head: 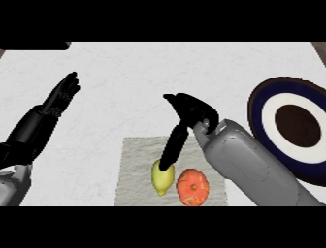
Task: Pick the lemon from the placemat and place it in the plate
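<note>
One lemon [162, 178], one orange-red round fruit [192, 187], one placemat [138, 169] and one plate [266, 114] are on the white table [137, 72]. The lemon is yellow and elongated, with a pointed lower tip; it lies on the grey placemat just left of the round fruit. The right hand [187, 114] is above the mat, its long thumb reaching down onto the lemon's top, fingers bent but not closed on it. The left hand [60, 99] rests at the left, fingers straight.

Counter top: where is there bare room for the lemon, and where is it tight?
Bare counter lies between the left robot hand and the plate, above the placemat. The plate's centre is bare. Crowded: the lemon beside the orange fruit, under the right robot hand.
</note>
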Tool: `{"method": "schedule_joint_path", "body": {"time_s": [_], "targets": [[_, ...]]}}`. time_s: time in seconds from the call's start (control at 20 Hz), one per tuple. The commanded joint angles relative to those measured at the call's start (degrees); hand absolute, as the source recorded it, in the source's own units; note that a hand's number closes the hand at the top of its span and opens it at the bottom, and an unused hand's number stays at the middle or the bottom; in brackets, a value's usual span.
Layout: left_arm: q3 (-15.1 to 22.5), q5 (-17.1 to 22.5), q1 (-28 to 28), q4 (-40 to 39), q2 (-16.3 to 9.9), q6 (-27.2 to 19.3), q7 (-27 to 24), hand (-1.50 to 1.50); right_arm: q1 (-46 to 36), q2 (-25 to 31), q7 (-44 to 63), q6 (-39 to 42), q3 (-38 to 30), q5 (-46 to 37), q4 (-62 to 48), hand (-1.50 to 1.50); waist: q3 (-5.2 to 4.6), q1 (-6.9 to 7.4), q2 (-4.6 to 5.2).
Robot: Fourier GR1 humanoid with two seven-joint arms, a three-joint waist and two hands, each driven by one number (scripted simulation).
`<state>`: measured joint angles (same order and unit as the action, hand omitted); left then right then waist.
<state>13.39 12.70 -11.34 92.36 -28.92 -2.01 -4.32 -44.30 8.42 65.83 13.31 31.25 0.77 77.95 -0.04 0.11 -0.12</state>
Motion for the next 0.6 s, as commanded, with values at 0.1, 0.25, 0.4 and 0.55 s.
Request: {"method": "schedule_joint_path", "body": {"time_s": [0.1,0.25,0.4,0.55], "targets": [[-0.8,-1.2,0.4,-1.2,1.2,0.8,-1.7,0.0,-0.5,-2.2,9.3,4.4,2.9,0.9,-2.0,-1.5,-0.01,0.08,-0.02],[-0.4,-1.4,0.7,3.5,0.9,0.2,3.3,0.0,3.5,-1.0,7.0,4.3,4.4,0.9,-2.0,-1.5,0.04,0.1,-0.18],[0.2,-4.1,-1.2,-2.5,3.2,0.4,-0.6,0.0,2.6,-3.6,6.3,4.6,6.0,0.0,-4.8,-1.5,0.0,-0.25,0.08],[-2.4,-1.4,-1.3,-2.9,2.3,3.0,-0.6,0.0,6.2,-3.3,1.8,4.6,7.9,-1.1,-7.9,-1.5,0.01,-0.09,0.18]]}}
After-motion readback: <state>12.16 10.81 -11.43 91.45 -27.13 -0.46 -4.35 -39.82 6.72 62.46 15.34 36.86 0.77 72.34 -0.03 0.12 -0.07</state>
